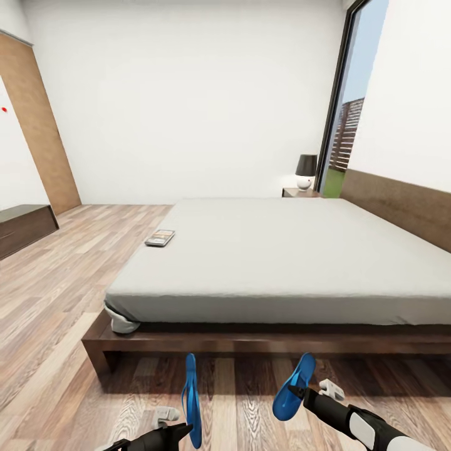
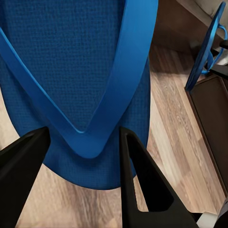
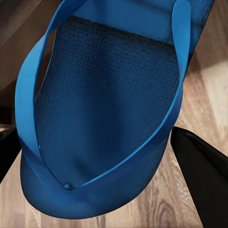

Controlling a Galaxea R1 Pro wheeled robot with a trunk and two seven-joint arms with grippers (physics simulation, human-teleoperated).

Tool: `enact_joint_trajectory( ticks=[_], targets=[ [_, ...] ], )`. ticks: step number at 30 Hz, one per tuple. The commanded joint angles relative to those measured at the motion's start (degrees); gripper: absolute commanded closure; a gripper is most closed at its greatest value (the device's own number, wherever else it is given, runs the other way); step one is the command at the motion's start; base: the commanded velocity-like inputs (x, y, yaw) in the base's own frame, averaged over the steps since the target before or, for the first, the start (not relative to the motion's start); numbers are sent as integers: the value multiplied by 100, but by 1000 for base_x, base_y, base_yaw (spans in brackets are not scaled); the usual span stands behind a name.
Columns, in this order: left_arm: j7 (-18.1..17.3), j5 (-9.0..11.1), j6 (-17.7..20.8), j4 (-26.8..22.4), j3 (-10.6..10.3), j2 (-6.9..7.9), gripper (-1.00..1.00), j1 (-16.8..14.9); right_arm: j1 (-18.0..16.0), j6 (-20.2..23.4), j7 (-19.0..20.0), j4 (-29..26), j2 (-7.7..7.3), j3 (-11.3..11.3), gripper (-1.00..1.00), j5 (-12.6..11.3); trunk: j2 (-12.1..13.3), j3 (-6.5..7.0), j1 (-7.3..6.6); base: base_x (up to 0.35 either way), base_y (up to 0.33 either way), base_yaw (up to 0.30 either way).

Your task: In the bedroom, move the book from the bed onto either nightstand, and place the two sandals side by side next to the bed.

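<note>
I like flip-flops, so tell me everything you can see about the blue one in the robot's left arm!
The left sandal is a bright blue flip-flop with a thin flat sole, finely textured on top, and a smooth Y-shaped strap. It looks like foam or rubber. It is held up on its edge, off the wood floor, just in front of the bed frame. The left end effector grips it at one end, its black fingers on either side of the sole.

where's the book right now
In the head view, the small light-covered paperback book lies flat on the light-grey mattress of the bed, at its left edge, far from the black-shaded lamp at the far corner.
</note>
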Motion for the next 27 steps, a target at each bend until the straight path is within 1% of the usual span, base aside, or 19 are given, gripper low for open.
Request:
enact_joint_trajectory(
  ticks=[1,24,26,27],
  targets=[
    [-7,43,-19,1,-45,4,100,-4,-1,41,7,-4,-3,29,100,-62,-2,-5,-1,0,0,2],
    [-10,43,-11,1,-38,22,100,-4,-4,50,5,-8,-20,29,100,-62,-2,-5,-1,0,0,0],
    [-8,43,-11,1,-36,25,100,-4,-7,51,-22,27,-50,29,100,-19,-2,-5,-1,0,0,0],
    [-7,43,-11,1,-36,26,100,-4,-7,52,-28,125,-62,29,100,47,-2,-5,-1,0,0,0]
  ],
)
